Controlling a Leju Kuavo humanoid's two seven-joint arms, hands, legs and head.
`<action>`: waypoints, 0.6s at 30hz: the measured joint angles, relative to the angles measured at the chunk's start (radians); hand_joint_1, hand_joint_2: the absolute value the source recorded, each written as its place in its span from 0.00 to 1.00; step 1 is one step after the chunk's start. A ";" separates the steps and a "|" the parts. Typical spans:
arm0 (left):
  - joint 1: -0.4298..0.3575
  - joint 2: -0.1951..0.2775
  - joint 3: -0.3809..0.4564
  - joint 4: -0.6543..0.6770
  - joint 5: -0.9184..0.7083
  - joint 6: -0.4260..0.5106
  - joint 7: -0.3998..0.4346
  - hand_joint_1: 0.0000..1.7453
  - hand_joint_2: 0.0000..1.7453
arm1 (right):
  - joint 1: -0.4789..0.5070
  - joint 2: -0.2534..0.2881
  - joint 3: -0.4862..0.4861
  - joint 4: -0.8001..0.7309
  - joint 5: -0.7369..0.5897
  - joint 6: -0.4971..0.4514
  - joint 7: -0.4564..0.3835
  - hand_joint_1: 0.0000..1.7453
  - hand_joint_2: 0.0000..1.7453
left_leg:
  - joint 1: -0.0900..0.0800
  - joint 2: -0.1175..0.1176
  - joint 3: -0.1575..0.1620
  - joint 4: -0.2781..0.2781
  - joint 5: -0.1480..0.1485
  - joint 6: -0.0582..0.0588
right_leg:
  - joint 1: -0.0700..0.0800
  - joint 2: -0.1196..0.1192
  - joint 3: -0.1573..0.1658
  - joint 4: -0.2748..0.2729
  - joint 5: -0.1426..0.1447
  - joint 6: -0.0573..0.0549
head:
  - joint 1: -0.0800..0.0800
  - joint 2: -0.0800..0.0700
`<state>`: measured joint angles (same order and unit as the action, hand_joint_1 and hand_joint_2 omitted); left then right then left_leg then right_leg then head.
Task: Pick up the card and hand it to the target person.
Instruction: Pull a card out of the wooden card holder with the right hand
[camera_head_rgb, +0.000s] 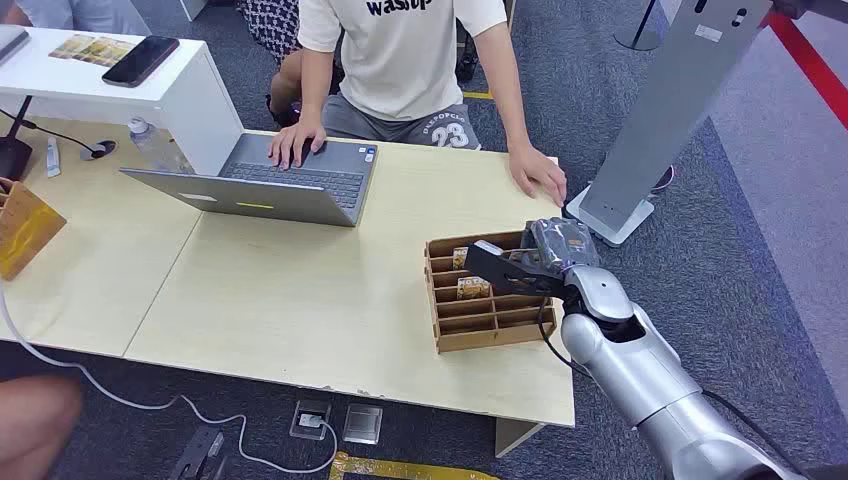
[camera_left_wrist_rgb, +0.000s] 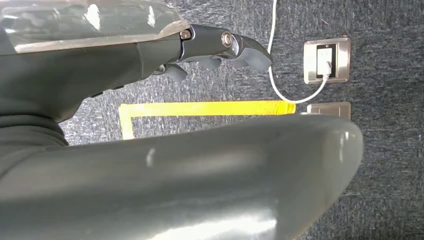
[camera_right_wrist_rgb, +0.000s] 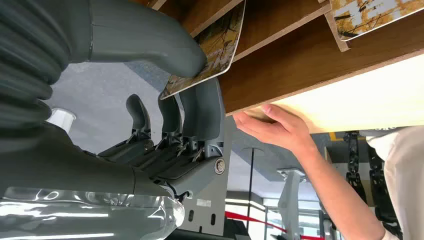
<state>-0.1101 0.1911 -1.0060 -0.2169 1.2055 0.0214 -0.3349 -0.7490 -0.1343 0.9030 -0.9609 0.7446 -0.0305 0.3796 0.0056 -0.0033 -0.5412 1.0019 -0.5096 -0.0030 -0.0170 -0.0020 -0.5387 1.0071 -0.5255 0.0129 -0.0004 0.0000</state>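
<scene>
The card (camera_right_wrist_rgb: 207, 55) sits at the upper middle of the right wrist view, half out of a slot in the wooden rack (camera_head_rgb: 480, 312), pinched between the thumb and fingers (camera_right_wrist_rgb: 200, 107) of the right hand (camera_head_rgb: 548, 252); that grip probably suits drawing it out edge-on. The rack stands at the lower right of the tabletop (camera_head_rgb: 300, 300), close to the person's hand (camera_head_rgb: 537, 172) resting on the far edge, likely the receiver. The left hand (camera_left_wrist_rgb: 220, 47) hangs over the floor, fingers loosely apart, holding nothing.
</scene>
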 joint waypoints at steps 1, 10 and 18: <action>0.000 0.000 0.000 0.000 0.000 0.000 0.000 0.00 0.00 | 0.000 0.000 0.000 0.000 0.000 0.000 0.000 0.72 1.00 | 0.000 0.000 0.000 0.000 0.000 0.000 | 0.000 0.000 0.000 0.000 0.000 0.000 | 0.000 0.000; 0.000 0.000 0.000 0.000 0.000 0.000 0.000 0.00 0.00 | 0.001 0.000 0.000 0.000 0.000 0.000 0.000 0.79 1.00 | 0.000 0.000 0.000 0.000 0.000 0.000 | 0.000 0.000 0.000 0.000 0.000 0.000 | 0.000 0.000; 0.000 0.000 0.000 0.000 -0.001 -0.004 -0.011 0.00 0.00 | 0.002 0.000 0.000 -0.001 0.000 0.010 0.005 0.99 1.00 | 0.000 0.000 0.001 0.000 0.000 0.000 | 0.000 0.000 0.000 0.000 0.000 0.000 | 0.000 0.000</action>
<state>-0.1097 0.1911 -1.0060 -0.2168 1.2047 0.0171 -0.3461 -0.7470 -0.1347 0.9030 -0.9624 0.7444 -0.0208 0.3842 0.0056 -0.0031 -0.5403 1.0019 -0.5095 -0.0030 -0.0170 -0.0018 -0.5382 1.0071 -0.5255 0.0129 -0.0004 0.0000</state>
